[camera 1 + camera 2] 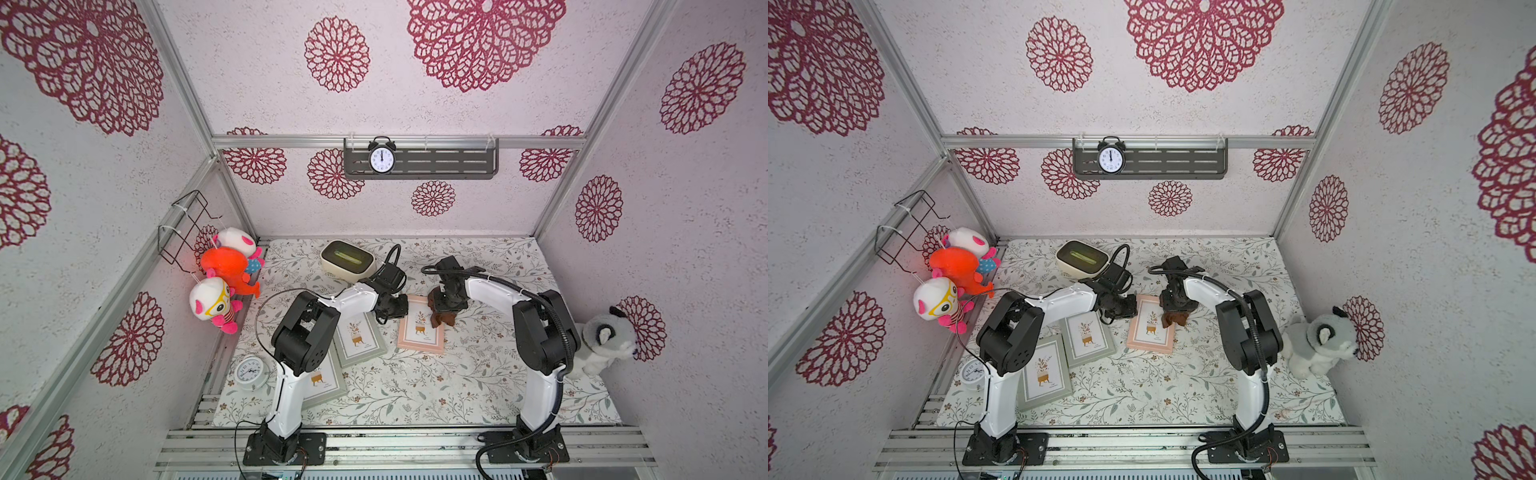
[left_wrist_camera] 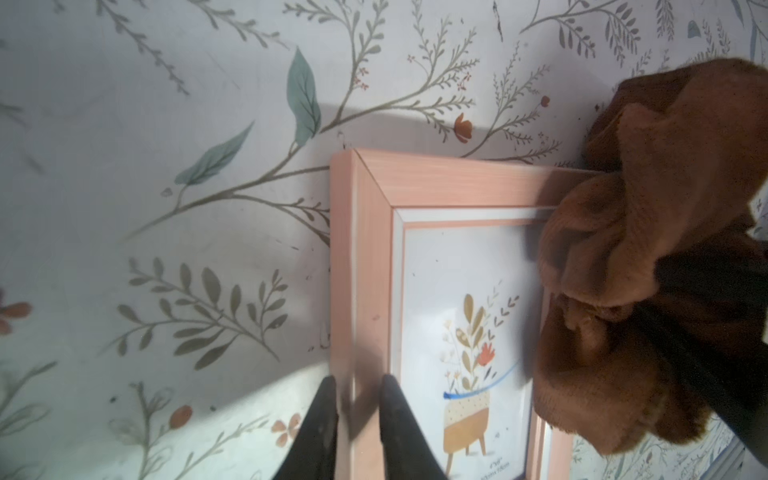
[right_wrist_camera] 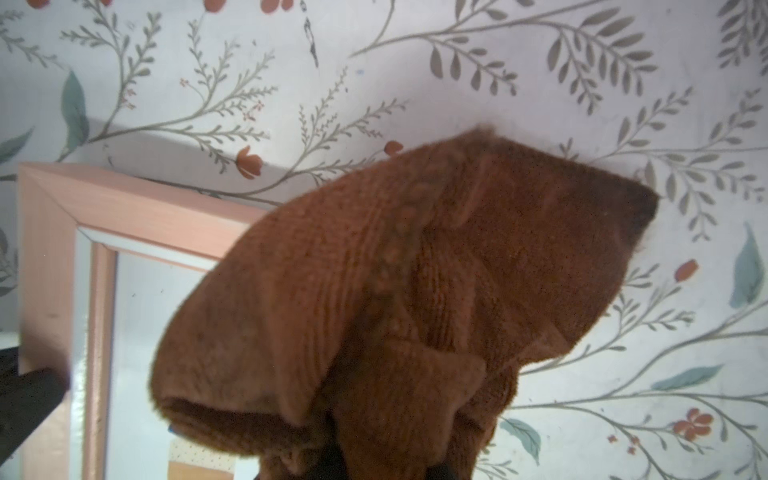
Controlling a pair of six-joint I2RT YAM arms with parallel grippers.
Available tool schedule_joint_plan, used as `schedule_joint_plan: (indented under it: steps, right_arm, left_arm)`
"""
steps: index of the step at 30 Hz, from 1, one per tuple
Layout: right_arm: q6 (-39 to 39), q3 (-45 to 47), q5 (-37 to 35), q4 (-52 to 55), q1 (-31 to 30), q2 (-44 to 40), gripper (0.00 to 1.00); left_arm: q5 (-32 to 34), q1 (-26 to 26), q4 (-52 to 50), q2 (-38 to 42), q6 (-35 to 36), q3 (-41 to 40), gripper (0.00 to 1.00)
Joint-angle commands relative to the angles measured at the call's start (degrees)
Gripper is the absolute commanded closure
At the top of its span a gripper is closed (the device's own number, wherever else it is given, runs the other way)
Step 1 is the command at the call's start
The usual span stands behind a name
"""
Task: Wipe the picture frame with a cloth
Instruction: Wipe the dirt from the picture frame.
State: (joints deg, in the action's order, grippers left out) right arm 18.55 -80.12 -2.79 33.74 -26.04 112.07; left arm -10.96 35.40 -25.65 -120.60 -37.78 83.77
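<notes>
The pink picture frame (image 1: 419, 332) (image 1: 1149, 328) lies flat on the flowered table cover near the middle. My left gripper (image 1: 404, 308) (image 2: 357, 399) is at the frame's far left part, its two black fingers (image 2: 322, 419) pressed against either side of the left rail (image 2: 365, 270). The rust-brown cloth (image 1: 442, 318) (image 1: 1173, 318) (image 2: 648, 249) (image 3: 415, 270) hangs bunched from my right gripper (image 1: 448, 306) (image 3: 386, 465), which is shut on it. The cloth rests over the frame's far right corner (image 3: 45, 249) and hides the right fingers.
Two grey-green frames (image 1: 359, 338) (image 1: 328, 380) lie left of the pink one, under my left arm. A white clock (image 1: 250, 371) sits front left and a cream box (image 1: 348, 258) at the back. Plush toys (image 1: 224, 266) hang on the left wall; a grey plush (image 1: 602, 343) sits on the right.
</notes>
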Motion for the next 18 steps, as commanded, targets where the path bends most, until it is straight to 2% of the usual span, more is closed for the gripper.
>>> schedule_joint_plan:
  steps: [1,10,18]
  right_arm:
    - [-0.6,0.83,1.55,-0.77,-0.8,2.93,1.0]
    - [0.56,-6.52,3.39,-0.71,-3.87,7.85,1.0]
    - [5.13,-6.97,13.0,-8.84,-5.51,8.74,1.0]
  left_arm:
    - [0.68,0.01,-1.06,-1.91,0.39,1.18,0.82]
    - [0.48,0.64,-3.17,-4.7,1.28,2.63,0.84]
    - [0.87,0.88,-3.1,-5.44,1.41,1.87,0.85]
